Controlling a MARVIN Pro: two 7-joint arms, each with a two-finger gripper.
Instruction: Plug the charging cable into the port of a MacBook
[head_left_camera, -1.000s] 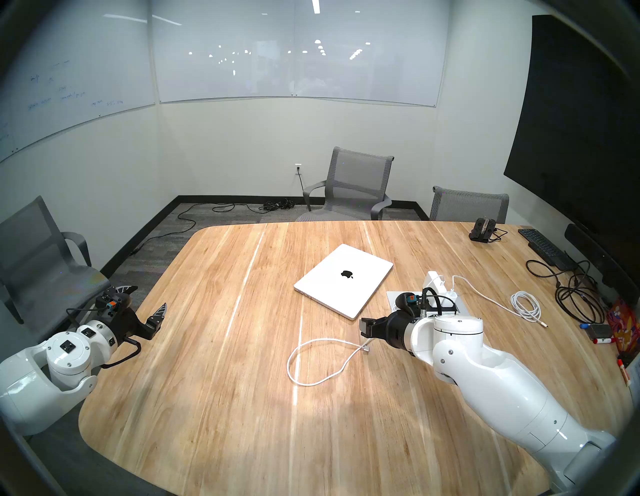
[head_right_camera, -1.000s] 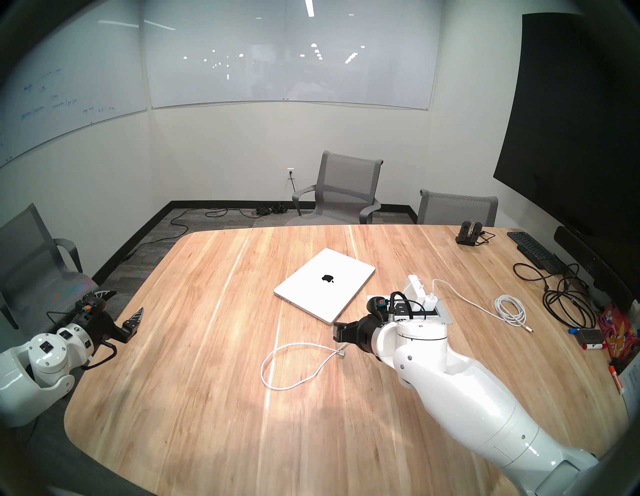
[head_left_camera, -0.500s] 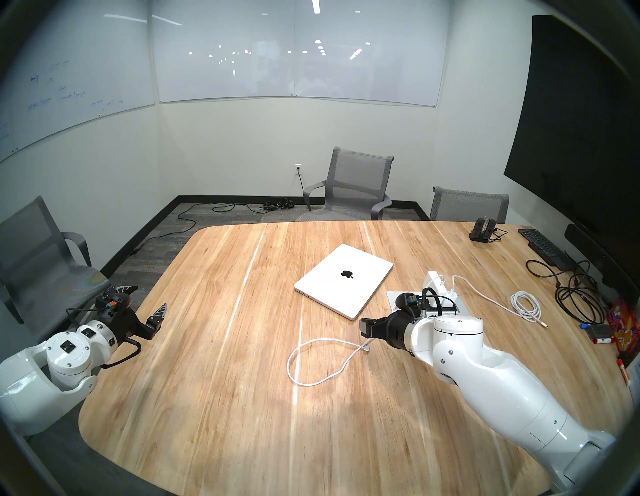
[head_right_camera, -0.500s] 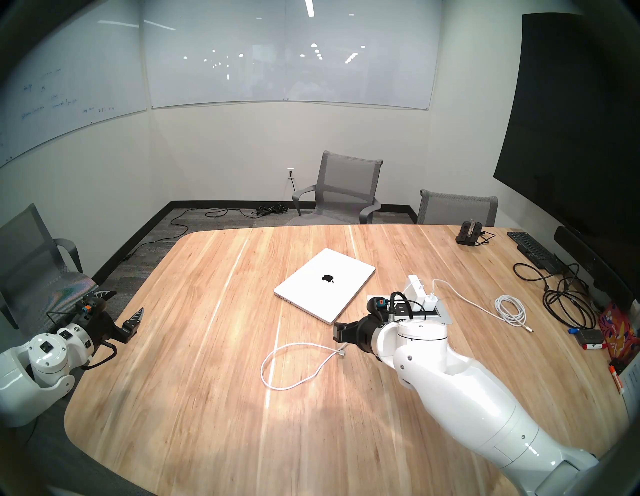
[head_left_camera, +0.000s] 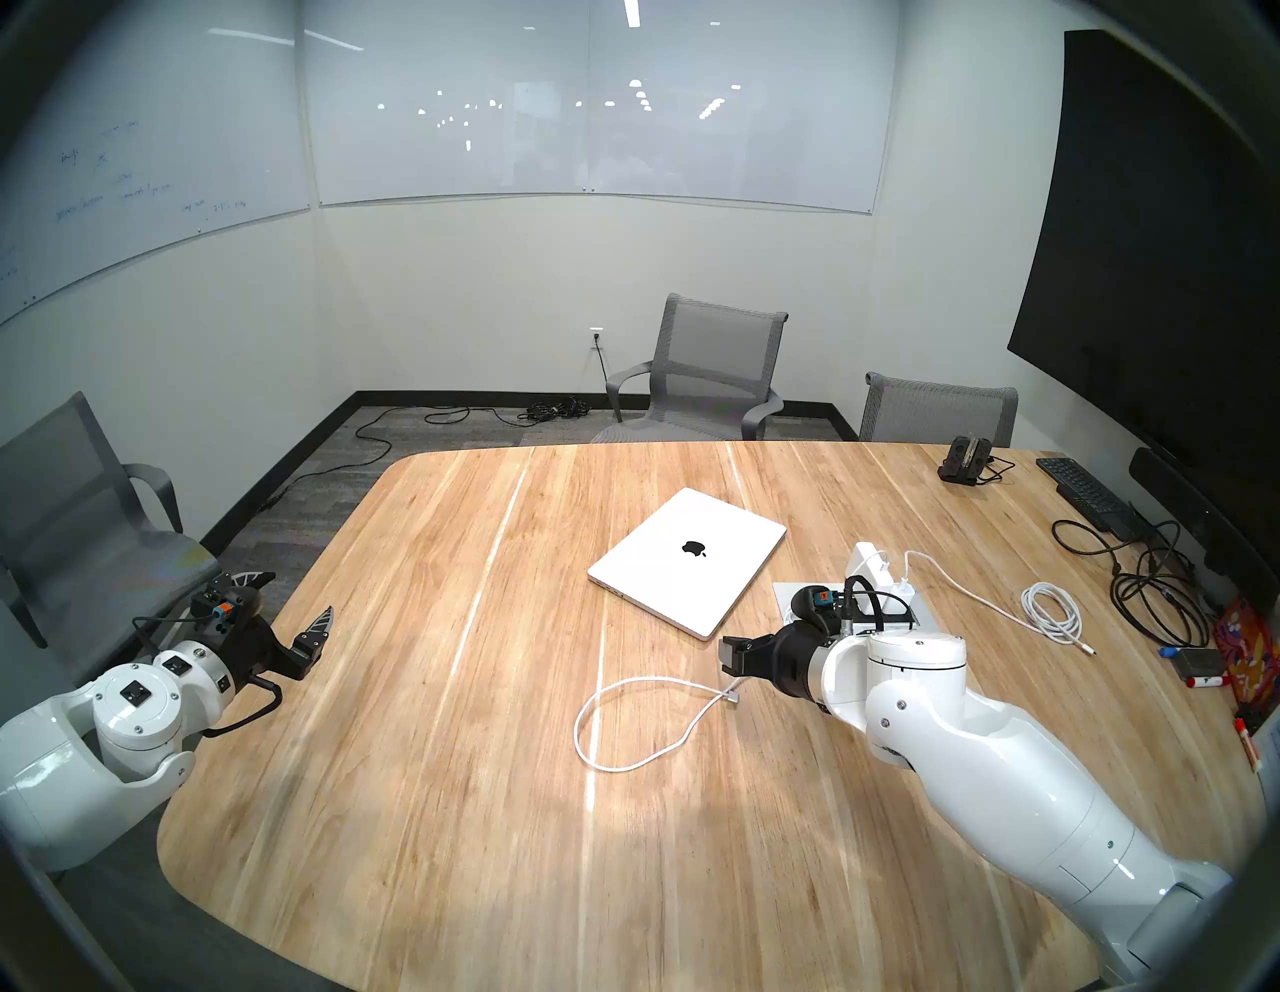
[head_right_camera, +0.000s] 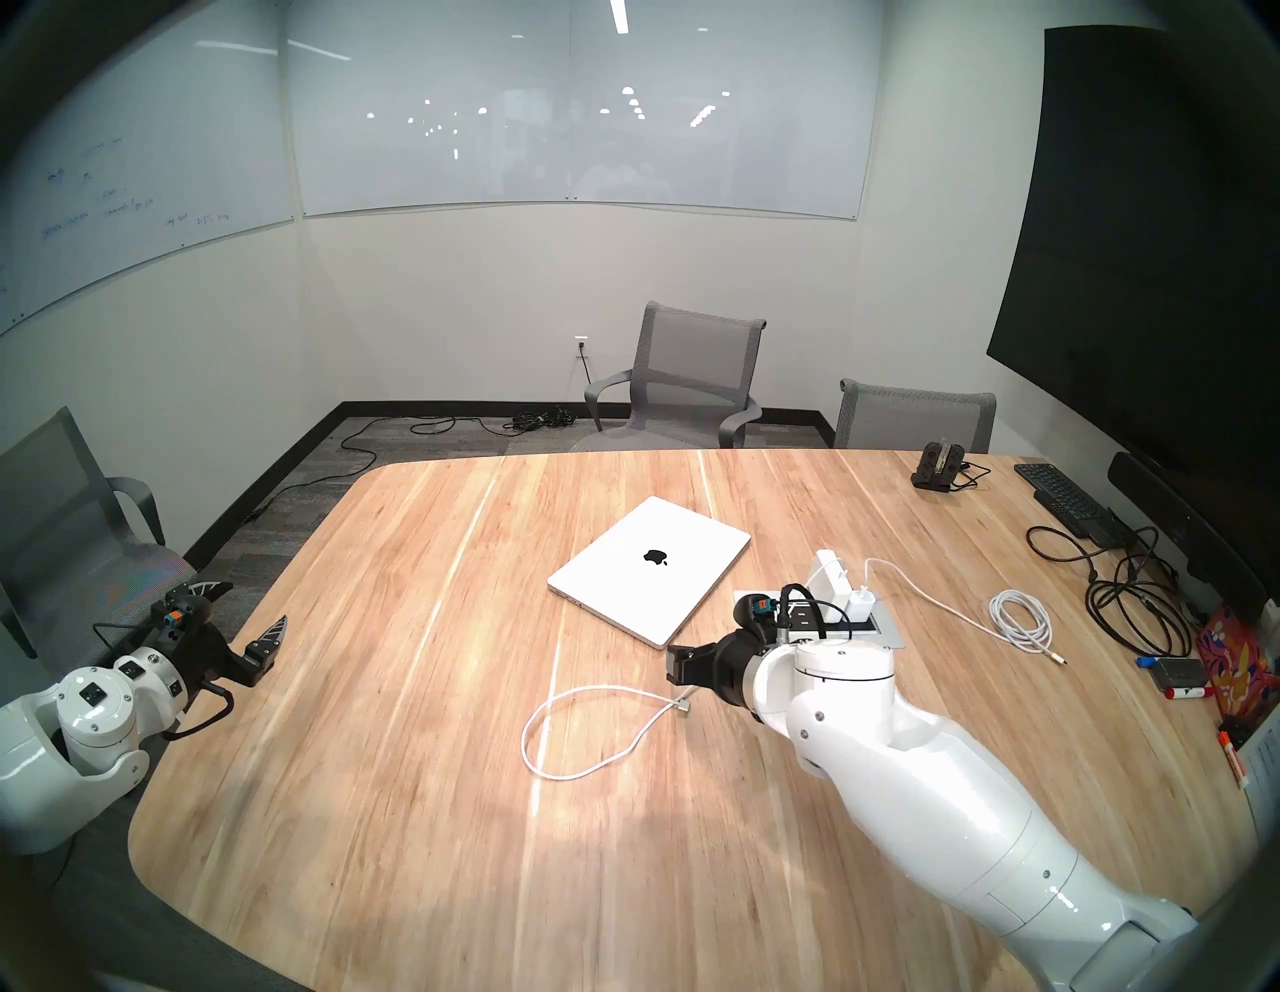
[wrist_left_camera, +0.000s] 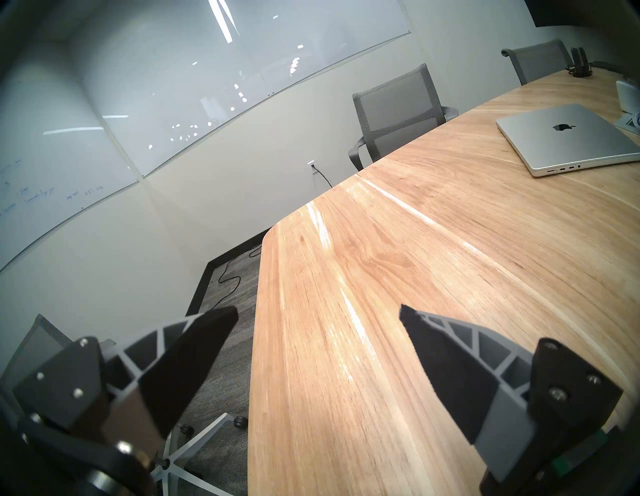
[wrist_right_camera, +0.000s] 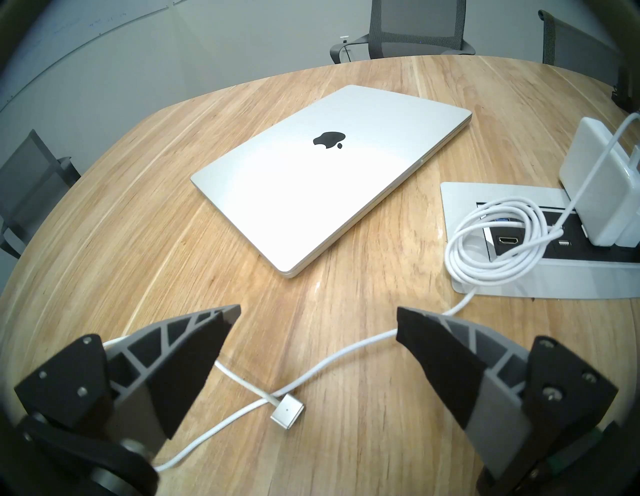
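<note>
No change detected across the interval. No displacement of the charging cable (head_left_camera: 627, 720), its plug (wrist_right_camera: 287, 412), the MacBook (head_left_camera: 686, 560), the left tool (wrist_left_camera: 318, 313) or the right tool (wrist_right_camera: 318, 311).

Wooden table (head_left_camera: 429, 796) bears MacBook (head_left_camera: 686, 561), charging cable (head_left_camera: 589, 706), seemingly unplugged.

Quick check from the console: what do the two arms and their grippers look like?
Both arms are glossy white with rounded joints. Each ends in a black wrist block with a small orange-and-blue connector and a looping black cable. The left gripper and right gripper have pointed grey ribbed fingers faced with black pads.
</note>
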